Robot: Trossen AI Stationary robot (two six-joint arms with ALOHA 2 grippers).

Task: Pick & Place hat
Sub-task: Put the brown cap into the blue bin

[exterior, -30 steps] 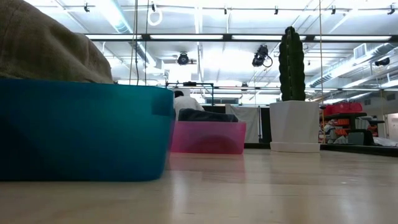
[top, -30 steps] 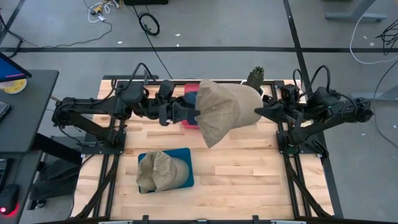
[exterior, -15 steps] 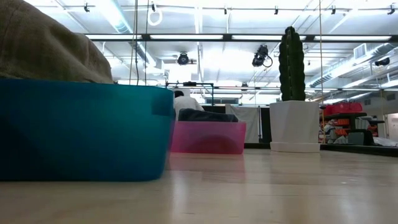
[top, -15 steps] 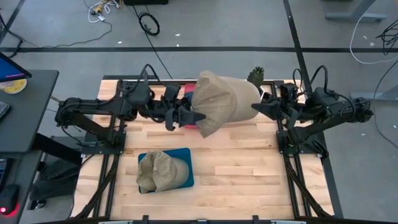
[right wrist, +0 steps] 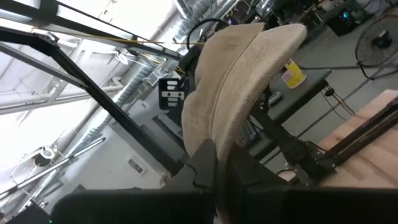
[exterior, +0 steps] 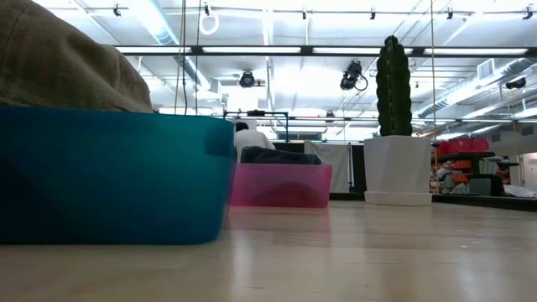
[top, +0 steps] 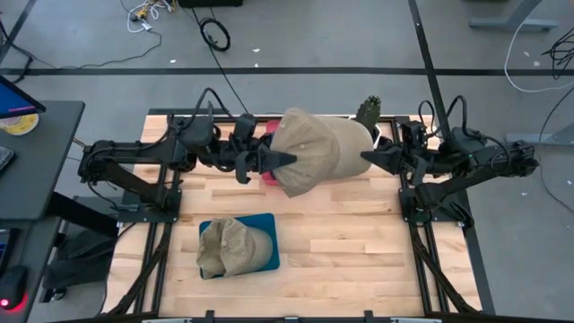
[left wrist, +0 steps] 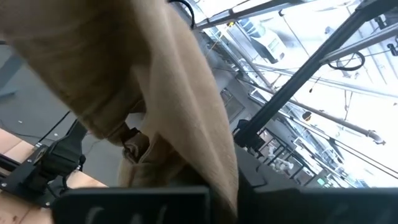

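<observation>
Soft tan fabric hat point(top: 318, 151) hangs pinched between left claw point(top: 285, 160) and right claw point(top: 366, 155).

Free room, as I read it: bare tabletop point(top: 359, 251) along the front and right. Obstacles: teal bin point(top: 266, 240) front-left, carrying a tan hat point(top: 229, 247); pink bin point(exterior: 281, 184) and potted cactus point(exterior: 395, 117) at the back edge.

No legible text, label, brand, number or sign found in any view. A small dark plate point(right wrist: 172, 92) beyond the hat in the right wrist view bears pale markings, too blurred to read.
</observation>
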